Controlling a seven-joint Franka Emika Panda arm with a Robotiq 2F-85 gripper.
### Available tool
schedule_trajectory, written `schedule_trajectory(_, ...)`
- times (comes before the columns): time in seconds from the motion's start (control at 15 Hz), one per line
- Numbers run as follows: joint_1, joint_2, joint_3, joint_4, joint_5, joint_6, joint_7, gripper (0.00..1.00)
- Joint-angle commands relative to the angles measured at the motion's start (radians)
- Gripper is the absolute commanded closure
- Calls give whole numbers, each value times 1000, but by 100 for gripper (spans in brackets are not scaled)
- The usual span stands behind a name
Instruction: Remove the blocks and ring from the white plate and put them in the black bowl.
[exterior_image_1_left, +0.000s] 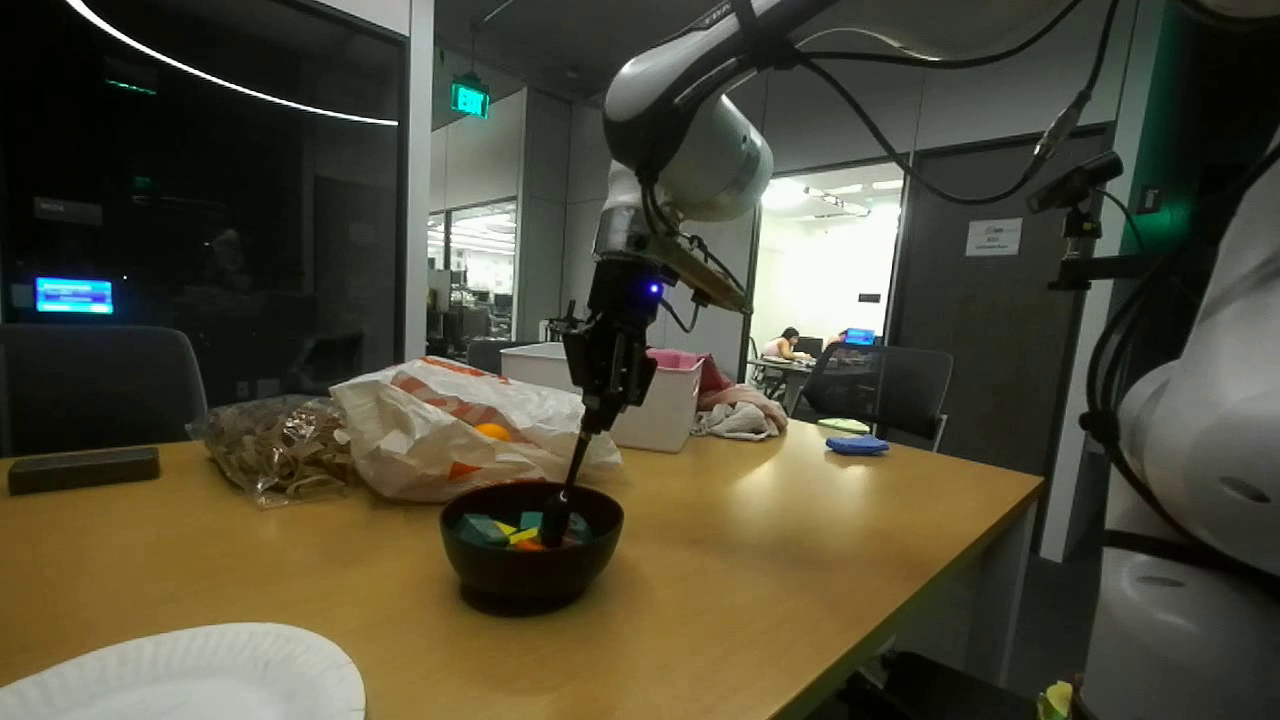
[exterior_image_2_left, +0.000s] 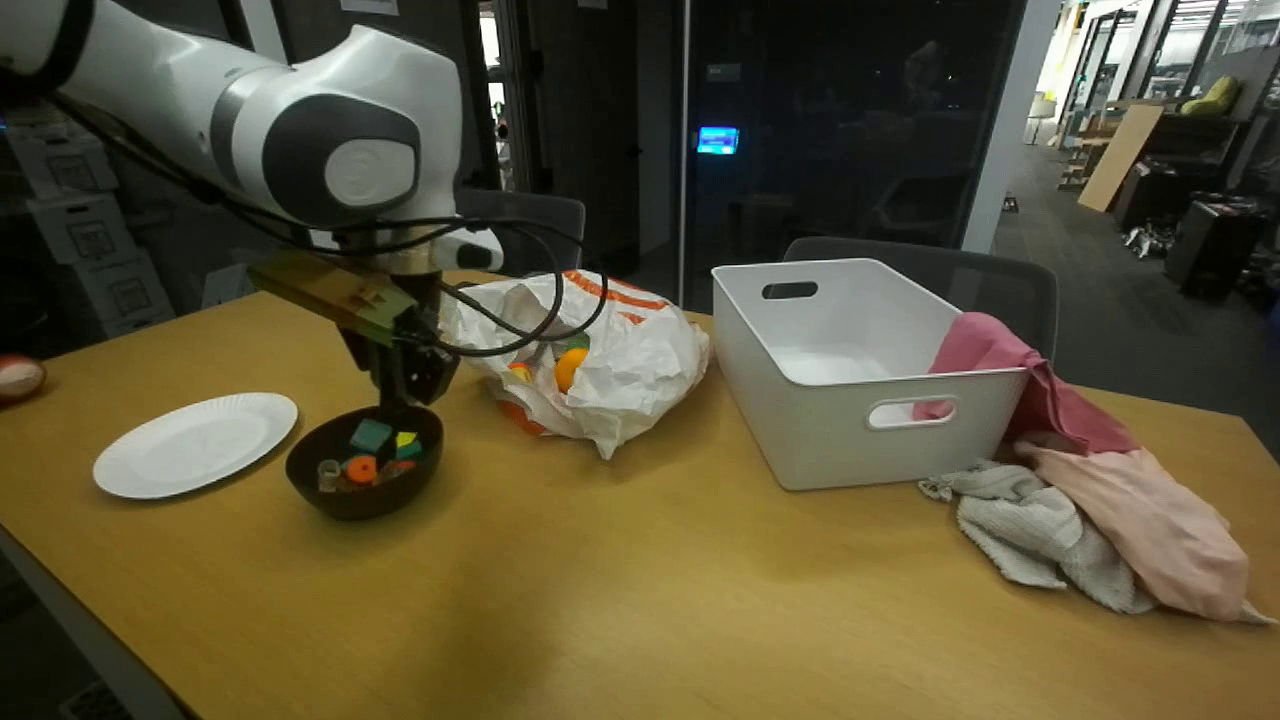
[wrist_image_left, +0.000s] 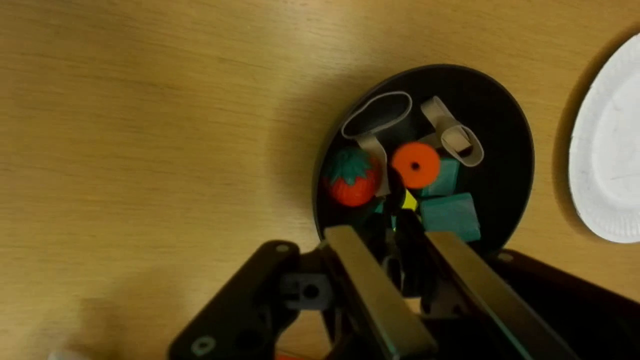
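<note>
The black bowl (exterior_image_1_left: 528, 585) stands on the table, and inside it lie blue-green blocks (wrist_image_left: 452, 216), a yellow block (wrist_image_left: 409, 201) and the flat orange ring (wrist_image_left: 429, 169). The white plate (exterior_image_2_left: 195, 445) beside it is bare where it shows in every view. My gripper (exterior_image_1_left: 588, 431) points down above the bowl, its jaws closed around a thin dark stem. That stem belongs to a black spoon-like tool (wrist_image_left: 397, 189), whose rounded end reaches down among the bowl's contents. Exactly what the tool is, and whether it touches a block, I cannot tell.
Also in the bowl are a toy strawberry (wrist_image_left: 353, 182) and beige loops (wrist_image_left: 447, 125). A white plastic bag (exterior_image_2_left: 610, 370) sits behind, near a clear bag of brown bits (exterior_image_1_left: 285, 450). A white bin (exterior_image_2_left: 850, 440) with cloths (exterior_image_2_left: 1080, 520) stands farther along the table.
</note>
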Motion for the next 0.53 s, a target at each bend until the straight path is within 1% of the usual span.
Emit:
schedule_trajectory(0.0,0,-77,-5,-18,-4,58,16,90)
schedule_trajectory(0.27,-11,-129,-14,-30,-17,125,30,90)
schedule_trajectory(0.47,-33,-169,-14,-51,-64,200,64,90)
